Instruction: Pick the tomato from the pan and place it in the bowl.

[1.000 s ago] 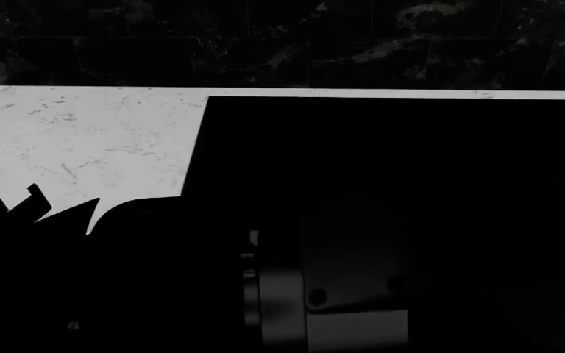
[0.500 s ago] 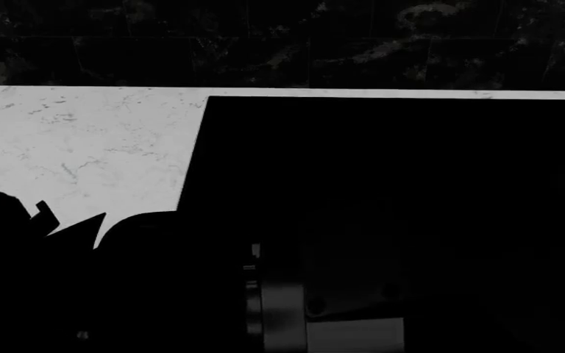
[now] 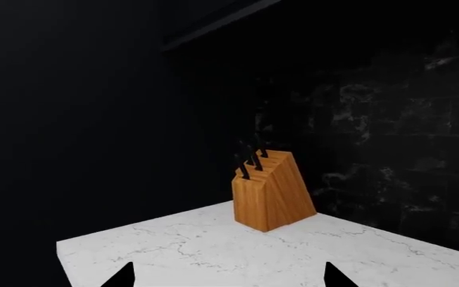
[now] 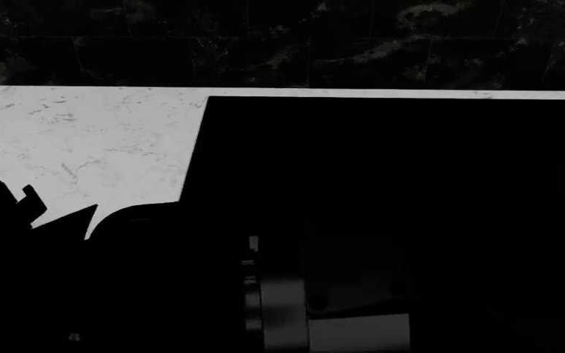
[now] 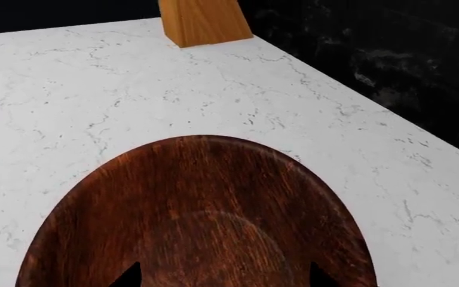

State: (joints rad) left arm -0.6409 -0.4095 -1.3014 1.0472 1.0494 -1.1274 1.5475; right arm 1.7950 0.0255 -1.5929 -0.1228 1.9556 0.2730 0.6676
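The reddish-brown wooden bowl (image 5: 205,203) fills the lower part of the right wrist view and looks empty where it shows. My right gripper (image 5: 224,276) hangs just above it, open, with nothing between its two dark fingertips. My left gripper (image 3: 229,276) is open and empty over the white marble counter (image 3: 213,251). My right gripper's dark outline shows at the lower left of the head view (image 4: 55,209). The tomato is not in view. The pan cannot be made out in the black area (image 4: 391,169) of the head view.
A wooden knife block (image 3: 271,191) with black handles stands near the counter's back by the dark marbled wall (image 3: 397,149). It also shows in the right wrist view (image 5: 204,21). The counter's edges drop into darkness. My right arm's grey link (image 4: 282,316) sits low in the head view.
In the head view the right gripper's outline dipped lower half a second ago and is now back up and a little left. The rest is unchanged.
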